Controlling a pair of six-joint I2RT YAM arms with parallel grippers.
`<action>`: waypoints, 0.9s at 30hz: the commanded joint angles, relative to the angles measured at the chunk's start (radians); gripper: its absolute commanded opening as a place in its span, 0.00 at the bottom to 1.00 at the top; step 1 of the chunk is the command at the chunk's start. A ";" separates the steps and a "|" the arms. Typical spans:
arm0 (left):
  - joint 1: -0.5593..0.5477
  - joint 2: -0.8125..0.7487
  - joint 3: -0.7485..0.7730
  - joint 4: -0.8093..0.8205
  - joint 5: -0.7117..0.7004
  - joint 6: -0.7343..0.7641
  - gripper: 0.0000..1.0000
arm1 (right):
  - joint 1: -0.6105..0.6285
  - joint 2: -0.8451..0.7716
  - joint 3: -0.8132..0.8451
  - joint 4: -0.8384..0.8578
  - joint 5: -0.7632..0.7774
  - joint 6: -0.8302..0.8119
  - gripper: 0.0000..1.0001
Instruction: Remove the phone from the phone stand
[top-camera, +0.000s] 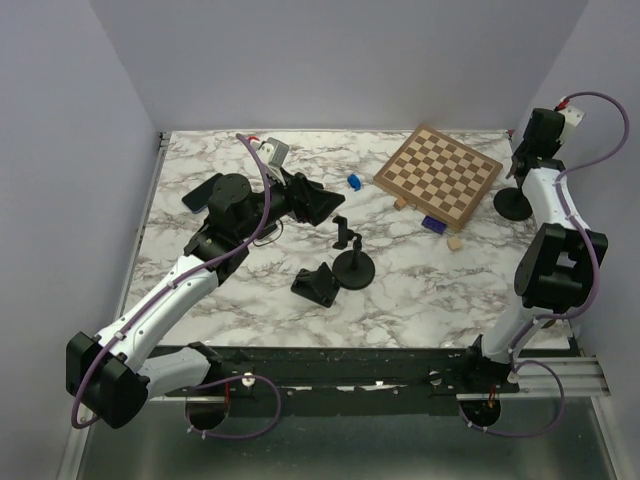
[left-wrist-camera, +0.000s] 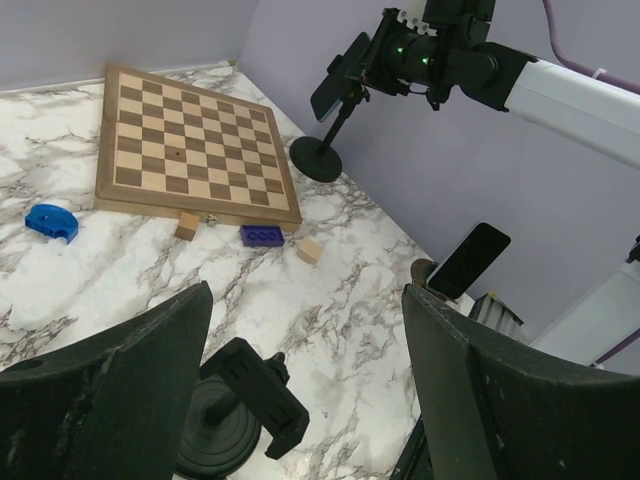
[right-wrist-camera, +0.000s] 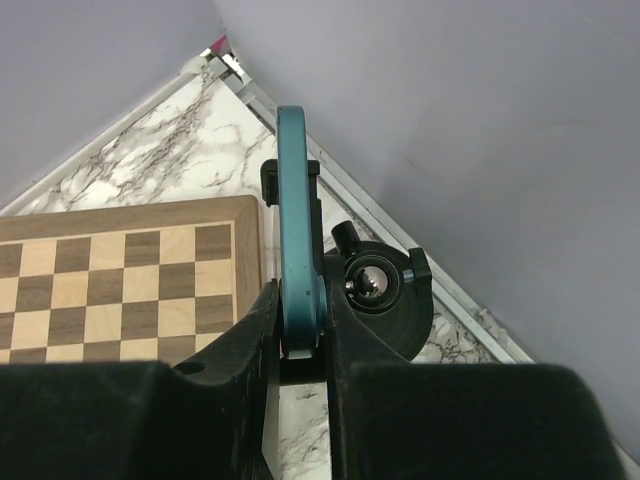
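Note:
A teal phone (right-wrist-camera: 298, 230) stands edge-on in the clamp of a black phone stand (right-wrist-camera: 385, 290) at the table's back right corner. My right gripper (right-wrist-camera: 300, 340) is shut on the phone's near end, one finger on each face. In the top view the right gripper (top-camera: 522, 150) is above the stand's round base (top-camera: 513, 204). The left wrist view shows the phone (left-wrist-camera: 327, 90) on the stand (left-wrist-camera: 316, 160) with the right gripper (left-wrist-camera: 400, 55) on it. My left gripper (top-camera: 320, 205) is open and empty above the table's middle; it also shows in its own view (left-wrist-camera: 305, 390).
A chessboard (top-camera: 438, 173) lies left of the stand. A second, empty stand (top-camera: 353, 262) and a black mount (top-camera: 317, 284) sit mid-table. A black phone (top-camera: 200, 192) lies far left. A blue piece (top-camera: 354, 182), blue brick (top-camera: 433, 225) and wooden block (top-camera: 454, 242) lie near the board.

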 joint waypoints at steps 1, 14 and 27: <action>0.002 -0.003 0.028 0.000 0.026 -0.008 0.84 | 0.005 -0.103 0.014 0.036 -0.006 -0.009 0.04; 0.002 -0.003 0.028 0.000 0.029 -0.016 0.84 | 0.165 -0.445 -0.024 -0.025 0.077 -0.085 0.01; 0.002 0.026 0.023 0.023 0.060 -0.033 0.84 | 0.203 -0.657 -0.065 -0.519 -0.621 0.024 0.01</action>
